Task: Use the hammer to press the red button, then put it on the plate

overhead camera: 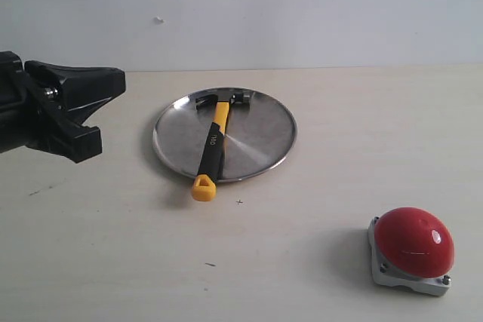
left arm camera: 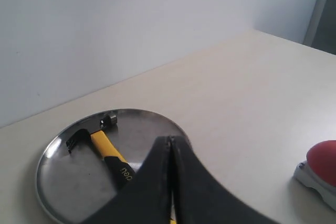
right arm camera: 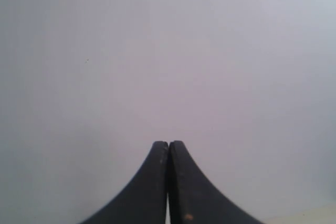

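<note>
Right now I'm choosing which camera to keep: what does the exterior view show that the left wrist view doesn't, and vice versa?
Exterior only: the whole hammer, its yellow end past the plate's rim, and the whole button. Left wrist only: the left gripper seen shut, hiding the handle's end. Both: the hammer's head on the plate, the button apart from them.

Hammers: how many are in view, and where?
1. The hammer lies on the plate, head near the far rim, yellow handle end sticking out over the near rim. No other shows in any view.
</note>
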Controlling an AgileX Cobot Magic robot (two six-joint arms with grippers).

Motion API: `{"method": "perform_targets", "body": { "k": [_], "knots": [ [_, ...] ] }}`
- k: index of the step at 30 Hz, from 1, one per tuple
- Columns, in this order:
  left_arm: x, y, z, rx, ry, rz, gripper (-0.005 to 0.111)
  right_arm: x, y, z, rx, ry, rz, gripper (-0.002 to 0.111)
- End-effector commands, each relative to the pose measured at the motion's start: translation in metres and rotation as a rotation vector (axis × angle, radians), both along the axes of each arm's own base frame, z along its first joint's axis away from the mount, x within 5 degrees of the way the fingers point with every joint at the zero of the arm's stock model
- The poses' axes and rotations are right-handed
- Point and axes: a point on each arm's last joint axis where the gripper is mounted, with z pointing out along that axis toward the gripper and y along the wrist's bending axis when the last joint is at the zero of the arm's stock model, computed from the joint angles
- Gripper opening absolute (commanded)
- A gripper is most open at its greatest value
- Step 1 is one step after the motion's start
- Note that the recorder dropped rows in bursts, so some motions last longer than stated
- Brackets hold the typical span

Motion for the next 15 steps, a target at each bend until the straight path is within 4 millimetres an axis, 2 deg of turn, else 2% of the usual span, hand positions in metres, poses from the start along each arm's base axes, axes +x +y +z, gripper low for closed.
{"method": "perform_targets", "body": {
  "k": [1, 4, 10, 15],
  "knots": [
    [-0.006, 0.007, 0.005, -0.018, 0.002, 0.043, 0.0, -0.001, 0.0, 0.0, -0.005, -0.004, 0.001, 0.0],
    [-0.015, 0.015, 0.012, -0.012, -0.021, 0.077, 0.0, -0.001, 0.0, 0.0, -0.004, -0.004, -0.001, 0.0],
    [-0.044, 0.053, 0.019, -0.028, -0.138, 0.207, 0.0, -0.001, 0.0, 0.0, -0.005, -0.004, 0.001, 0.0],
    [-0.066, 0.074, 0.013, -0.065, -0.189, 0.304, 0.0, -0.001, 0.0, 0.0, -0.005, -0.004, 0.001, 0.0]
  ]
}}
